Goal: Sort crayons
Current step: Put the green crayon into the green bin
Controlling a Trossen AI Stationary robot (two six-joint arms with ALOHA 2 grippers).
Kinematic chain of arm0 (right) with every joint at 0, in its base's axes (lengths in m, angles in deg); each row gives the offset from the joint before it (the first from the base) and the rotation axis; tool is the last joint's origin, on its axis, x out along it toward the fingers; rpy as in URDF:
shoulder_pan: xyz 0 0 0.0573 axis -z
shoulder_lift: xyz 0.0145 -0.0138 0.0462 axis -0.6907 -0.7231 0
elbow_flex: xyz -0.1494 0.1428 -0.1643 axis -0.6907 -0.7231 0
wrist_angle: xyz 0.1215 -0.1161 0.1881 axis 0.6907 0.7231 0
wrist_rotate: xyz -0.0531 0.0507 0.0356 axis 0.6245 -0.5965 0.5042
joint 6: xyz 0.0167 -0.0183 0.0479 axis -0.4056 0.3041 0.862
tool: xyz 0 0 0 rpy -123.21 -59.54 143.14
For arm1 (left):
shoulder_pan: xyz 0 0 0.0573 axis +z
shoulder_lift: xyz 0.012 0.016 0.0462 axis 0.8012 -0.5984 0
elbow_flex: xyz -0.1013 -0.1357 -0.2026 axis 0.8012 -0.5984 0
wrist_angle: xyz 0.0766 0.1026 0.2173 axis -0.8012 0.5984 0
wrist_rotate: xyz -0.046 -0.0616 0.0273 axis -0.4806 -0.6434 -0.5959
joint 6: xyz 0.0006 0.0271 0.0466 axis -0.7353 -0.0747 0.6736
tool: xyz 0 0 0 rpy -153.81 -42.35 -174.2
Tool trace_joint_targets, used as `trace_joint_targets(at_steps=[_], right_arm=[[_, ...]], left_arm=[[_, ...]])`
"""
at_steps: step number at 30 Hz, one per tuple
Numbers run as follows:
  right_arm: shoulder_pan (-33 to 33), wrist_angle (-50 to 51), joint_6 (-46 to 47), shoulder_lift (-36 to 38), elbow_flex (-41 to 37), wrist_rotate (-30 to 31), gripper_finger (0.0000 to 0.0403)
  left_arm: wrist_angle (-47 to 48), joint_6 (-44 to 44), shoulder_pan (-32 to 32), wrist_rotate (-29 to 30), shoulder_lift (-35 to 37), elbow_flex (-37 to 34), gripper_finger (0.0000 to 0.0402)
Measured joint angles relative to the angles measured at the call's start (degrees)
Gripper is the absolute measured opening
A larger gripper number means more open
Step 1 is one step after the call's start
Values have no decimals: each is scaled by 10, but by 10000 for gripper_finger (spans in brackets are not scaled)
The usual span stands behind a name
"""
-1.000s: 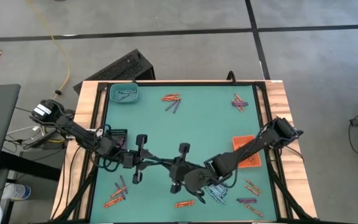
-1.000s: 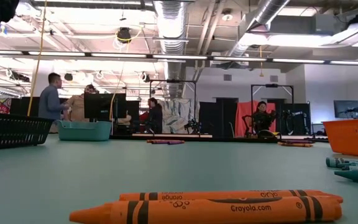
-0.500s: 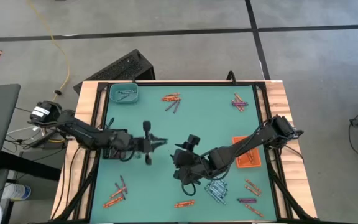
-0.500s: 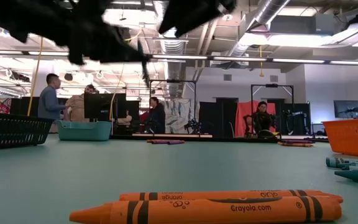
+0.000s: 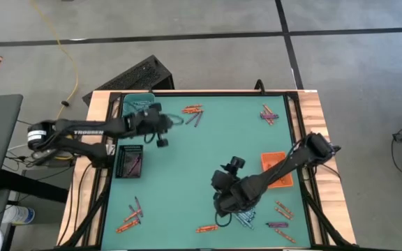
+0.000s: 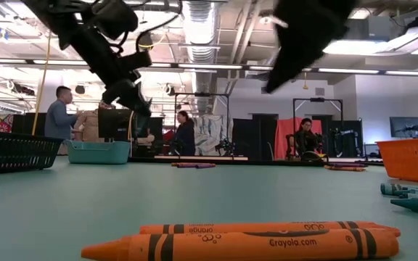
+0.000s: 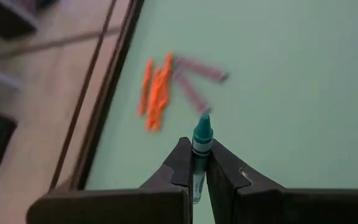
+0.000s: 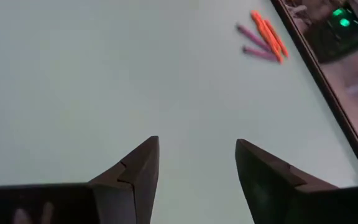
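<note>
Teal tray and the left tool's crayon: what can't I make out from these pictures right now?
- Teal tray: in the high view the left arm covers part of it; teal crayons show inside.
- Teal crayon in the left tool: the left wrist view shows its tip and much of its body; the fingers hide the rest.
- Black tray: contents too small to tell in the high view.
- Right tool: open over bare mat; the crayons beneath it are out of frame.

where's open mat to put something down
The mat's middle is bare, between the black tray and the orange tray, from the far orange and purple crayons to the near orange pair. The corners hold crayon clusters.
</note>
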Motion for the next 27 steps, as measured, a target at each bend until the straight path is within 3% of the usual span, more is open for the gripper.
trace_joint_targets(at_steps=[6, 11, 18, 27], right_arm=[[-39, 61, 98, 1, -26, 0, 203], [-65, 91, 158, 1, -39, 0, 203], [-94, 109, 214, 1, -45, 0, 203], [-118, 138, 273, 1, -45, 0, 203]], left_arm=[[137, 53, 122, -40, 0, 62, 5], [205, 107, 191, -40, 0, 91, 5], [255, 173, 262, -4, -35, 102, 5], [252, 190, 311, 8, -114, 102, 25]])
